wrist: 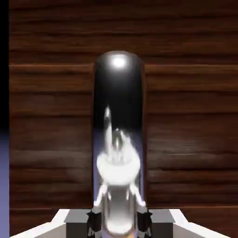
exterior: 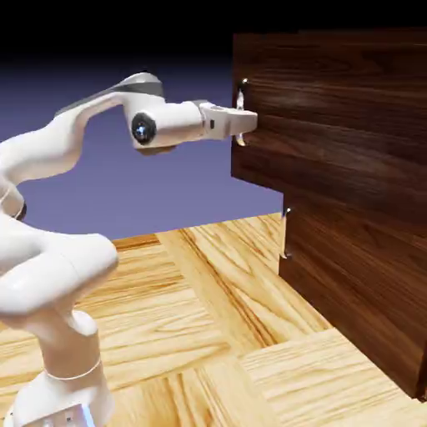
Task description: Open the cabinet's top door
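Gripping the cabinet's (exterior: 359, 275) top door (exterior: 334, 108) by 1 handle (wrist: 118, 93) (contents hidden) is the tool (wrist: 119, 222).

Exterior looks across from the side; hand view faces wood closely.

A pale, yellowish wooden floor (exterior: 200, 334) spreads across the lower part of the exterior view, its broad panels laid with the grain running in different directions. The robot's white base (exterior: 62, 396) rises from it at the left. The dark cabinet (exterior: 359, 283) borders it at the right; whether they touch is unclear.
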{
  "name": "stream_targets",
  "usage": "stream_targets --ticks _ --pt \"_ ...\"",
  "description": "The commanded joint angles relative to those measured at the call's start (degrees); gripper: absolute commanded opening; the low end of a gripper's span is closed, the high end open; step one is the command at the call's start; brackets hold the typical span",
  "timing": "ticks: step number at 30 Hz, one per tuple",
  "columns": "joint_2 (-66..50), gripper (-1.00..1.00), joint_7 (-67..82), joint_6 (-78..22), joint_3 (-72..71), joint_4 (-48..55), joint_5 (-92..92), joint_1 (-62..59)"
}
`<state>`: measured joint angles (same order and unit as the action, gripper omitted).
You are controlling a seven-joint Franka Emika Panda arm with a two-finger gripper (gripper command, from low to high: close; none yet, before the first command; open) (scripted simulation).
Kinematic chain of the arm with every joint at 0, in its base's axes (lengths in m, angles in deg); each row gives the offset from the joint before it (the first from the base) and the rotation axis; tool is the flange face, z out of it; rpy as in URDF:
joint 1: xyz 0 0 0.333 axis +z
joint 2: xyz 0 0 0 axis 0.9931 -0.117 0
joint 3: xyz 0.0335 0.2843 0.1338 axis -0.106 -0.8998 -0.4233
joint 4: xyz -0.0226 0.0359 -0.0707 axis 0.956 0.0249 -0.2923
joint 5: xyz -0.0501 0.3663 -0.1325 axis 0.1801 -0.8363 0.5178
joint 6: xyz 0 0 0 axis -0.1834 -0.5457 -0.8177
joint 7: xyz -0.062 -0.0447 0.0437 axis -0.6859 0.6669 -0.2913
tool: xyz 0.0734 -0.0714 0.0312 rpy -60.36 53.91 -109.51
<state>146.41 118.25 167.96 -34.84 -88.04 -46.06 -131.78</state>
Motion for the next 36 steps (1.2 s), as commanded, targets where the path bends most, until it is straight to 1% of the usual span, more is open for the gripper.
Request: stream_targets --ticks 1,8,17,27,36 --pt "0.34 -1.0 0.69 -1.75 1.76 -2.07 0.93 1.65" --pt "3.2 -1.0 4.41 -14.09 16.14 -13.93 10.94 10.18" --pt "4.75 -1.0 7.5 -26.99 34.83 -20.67 26.66 12.79" --pt "0.08 -1.0 11.97 -40.16 55.6 -20.76 45.37 11.81" --pt "-11.53 -1.0 17.88 -52.81 74.29 -13.91 62.85 13.74"
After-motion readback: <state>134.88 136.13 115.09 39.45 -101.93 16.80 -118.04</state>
